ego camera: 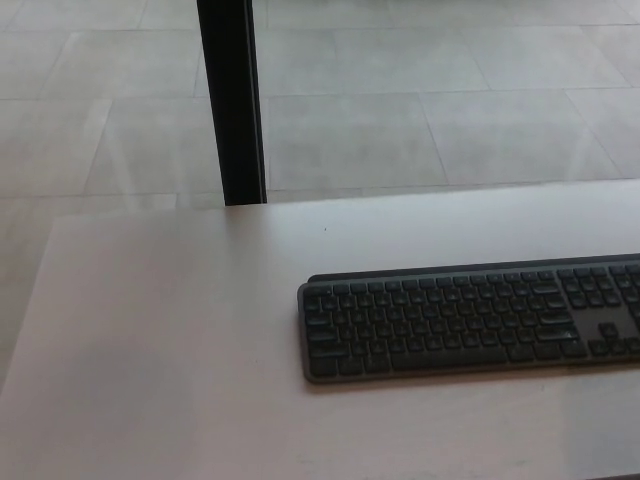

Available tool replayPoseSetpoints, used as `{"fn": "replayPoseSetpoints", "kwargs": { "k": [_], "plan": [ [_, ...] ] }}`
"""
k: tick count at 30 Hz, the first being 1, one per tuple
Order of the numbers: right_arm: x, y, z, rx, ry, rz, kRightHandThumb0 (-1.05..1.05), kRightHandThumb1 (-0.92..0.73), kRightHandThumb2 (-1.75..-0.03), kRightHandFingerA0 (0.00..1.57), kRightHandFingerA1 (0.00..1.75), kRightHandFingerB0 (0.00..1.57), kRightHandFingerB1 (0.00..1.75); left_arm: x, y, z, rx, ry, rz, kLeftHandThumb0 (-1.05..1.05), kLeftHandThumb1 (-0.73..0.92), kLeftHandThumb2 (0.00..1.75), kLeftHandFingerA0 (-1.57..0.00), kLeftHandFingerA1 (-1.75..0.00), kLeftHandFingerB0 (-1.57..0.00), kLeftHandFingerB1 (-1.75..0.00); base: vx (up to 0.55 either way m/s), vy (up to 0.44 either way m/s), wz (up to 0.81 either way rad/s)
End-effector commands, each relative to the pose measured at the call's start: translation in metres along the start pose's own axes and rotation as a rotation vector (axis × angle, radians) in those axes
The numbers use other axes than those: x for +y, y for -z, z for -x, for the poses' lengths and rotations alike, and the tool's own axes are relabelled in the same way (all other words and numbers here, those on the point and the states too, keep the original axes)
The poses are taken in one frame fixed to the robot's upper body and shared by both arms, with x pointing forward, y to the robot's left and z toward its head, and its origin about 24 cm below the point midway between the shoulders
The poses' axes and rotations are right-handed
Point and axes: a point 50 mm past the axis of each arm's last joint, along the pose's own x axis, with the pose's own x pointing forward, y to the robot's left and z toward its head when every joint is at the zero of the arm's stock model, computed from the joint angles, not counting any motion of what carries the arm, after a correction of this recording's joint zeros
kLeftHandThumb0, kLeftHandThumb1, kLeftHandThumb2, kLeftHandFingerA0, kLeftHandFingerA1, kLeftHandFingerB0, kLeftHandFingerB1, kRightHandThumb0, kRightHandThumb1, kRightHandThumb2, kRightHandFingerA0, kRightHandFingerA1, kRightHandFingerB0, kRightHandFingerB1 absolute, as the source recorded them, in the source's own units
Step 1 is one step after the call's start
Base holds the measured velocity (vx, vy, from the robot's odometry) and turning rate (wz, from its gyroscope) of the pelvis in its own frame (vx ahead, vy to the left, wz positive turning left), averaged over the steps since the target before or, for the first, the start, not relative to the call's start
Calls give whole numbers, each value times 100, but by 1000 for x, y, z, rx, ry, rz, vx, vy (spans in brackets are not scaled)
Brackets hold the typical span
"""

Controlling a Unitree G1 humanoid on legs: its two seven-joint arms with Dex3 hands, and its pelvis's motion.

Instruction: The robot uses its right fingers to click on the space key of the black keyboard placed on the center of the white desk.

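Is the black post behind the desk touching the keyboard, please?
Apart. The head view shows a wide strip of bare white desk between the black post and the keyboard.

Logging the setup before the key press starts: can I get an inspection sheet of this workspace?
Surface: white desk, bare apart from the keyboard; one tiny dark speck near the back edge.
Job's things: black keyboard lies flat at right of the view, its right end cut off by the picture edge; space key in the front row, untouched.
Clutter: nothing seen.
Hands: neither in view.
Cables: nothing seen.
Surroundings: black post behind the desk; pale tiled floor beyond.
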Motion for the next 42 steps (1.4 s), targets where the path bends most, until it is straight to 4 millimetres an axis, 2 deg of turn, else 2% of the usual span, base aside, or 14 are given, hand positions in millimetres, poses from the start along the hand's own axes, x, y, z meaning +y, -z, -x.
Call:
{"fn": "replayPoseSetpoints", "kwargs": {
  "k": [1,5,11,13,14,18,20,21,24,30,34,35,37,42],
  "plan": [
    [38,4,5,-124,-252,380,-31,-60,-59,80,129,57,41,4,-12,-2,-43,-9,-15,-41,62,57,-67,-59,-56,-50,0,0,0],
    [46,10,7,-111,-302,470,-29,-60,-58,81,123,57,41,3,-12,-2,-44,-9,7,-40,62,58,-65,-60,-55,-51,0,0,0],
    [53,17,8,-100,-334,549,-29,-60,-59,78,128,58,41,4,-13,-1,-50,-12,3,-40,62,57,-67,-60,-57,-52,0,0,0],
    [56,18,8,-123,-362,525,-22,-60,-59,80,135,58,44,3,-14,-2,-48,-12,3,-41,63,58,-67,-59,-55,-51,0,0,0],
    [59,20,9,-150,-374,529,-20,-59,-60,81,148,60,46,3,-14,-2,-48,-15,7,-40,61,57,-68,-60,-57,-51,0,0,0],
    [63,21,6,-198,-384,622,-26,-59,-60,82,155,62,45,2,-16,-3,-52,-17,1,-39,61,57,-71,-61,-58,-52,0,0,0],
    [64,21,5,-203,-386,621,-26,-59,-60,82,155,62,45,2,-17,-3,-51,-20,1,-39,61,57,-71,-61,-58,-52,0,0,0],
    [67,16,4,-272,-386,757,-33,-60,-61,84,155,62,43,1,-19,-4,-52,-20,17,-37,62,58,-70,-64,-59,-54,0,0,0],
    [73,14,5,-306,-400,834,-34,-63,-58,84,148,62,41,1,-21,-5,-55,-9,9,-38,61,58,-69,-64,-56,-52,0,0,0],
    [86,12,10,-386,-451,946,-35,-64,-63,71,151,61,42,1,-27,-6,-73,-10,-7,-40,64,58,-67,-60,-55,-51,0,0,0],
    [94,12,14,-433,-462,980,-34,-64,-61,78,145,63,43,0,-27,-6,-70,-5,-13,-40,65,58,-66,-59,-54,-50,0,0,0],
    [97,12,14,-435,-469,991,-35,-64,-64,74,148,62,43,0,-27,-6,-71,-6,-10,-40,65,58,-66,-59,-54,-50,0,0,0],
    [103,12,16,-483,-475,1028,-33,-65,-61,81,149,65,43,-1,-27,-6,-69,-5,6,-39,66,58,-64,-59,-53,-50,0,0,0],
    [110,14,18,-512,-490,1078,-34,-64,-63,81,154,64,45,-2,-28,-6,-77,-4,-20,-41,65,58,-68,-60,-55,-50,0,0,0]
  ]
}}
